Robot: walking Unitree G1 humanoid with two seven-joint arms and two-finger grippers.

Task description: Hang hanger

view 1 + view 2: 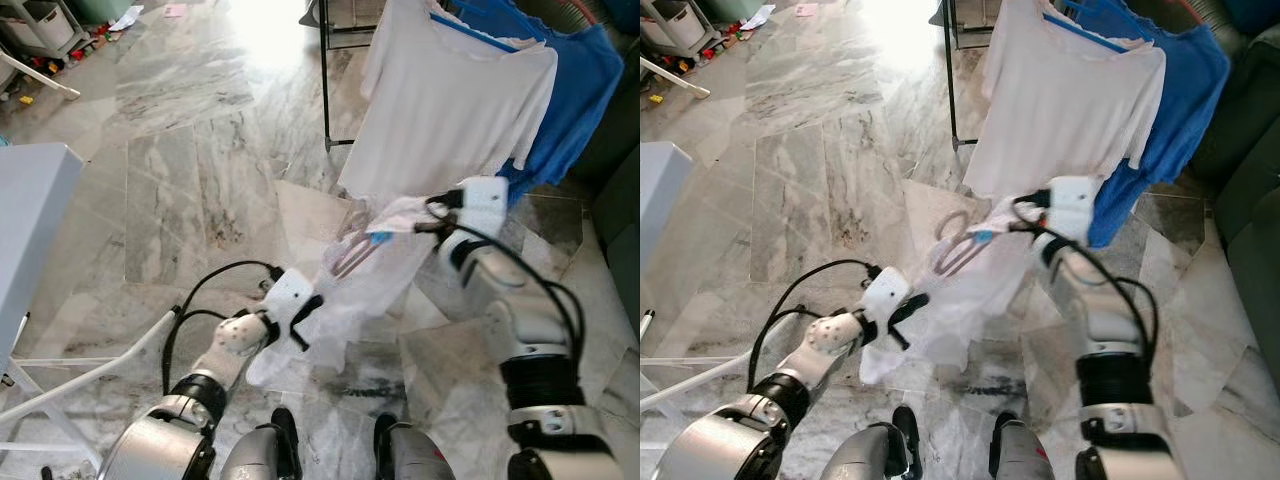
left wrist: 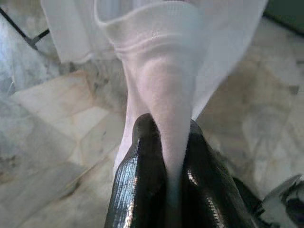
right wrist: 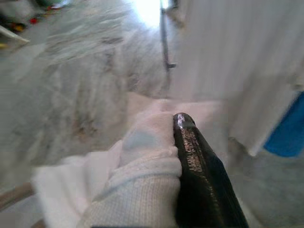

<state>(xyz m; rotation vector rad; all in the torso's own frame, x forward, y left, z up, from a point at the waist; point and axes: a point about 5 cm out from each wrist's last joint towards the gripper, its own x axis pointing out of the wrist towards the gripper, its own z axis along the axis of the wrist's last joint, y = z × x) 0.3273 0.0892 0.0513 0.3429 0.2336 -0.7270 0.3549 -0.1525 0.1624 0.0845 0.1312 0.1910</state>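
Hanger point(image 1: 352, 252), dressed in a white garment point(image 1: 345, 300), is held low before the rack point(image 1: 325, 75), not yet hung, gripped through cloth by the right gripper point(image 1: 420, 226), hem pinched by the left gripper point(image 1: 303, 322).

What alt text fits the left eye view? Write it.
Both grippers hold a white garment on a hanger over a marble floor: right gripper at its top, left gripper lower down. Behind, a white shirt and a blue shirt hang on a rack.
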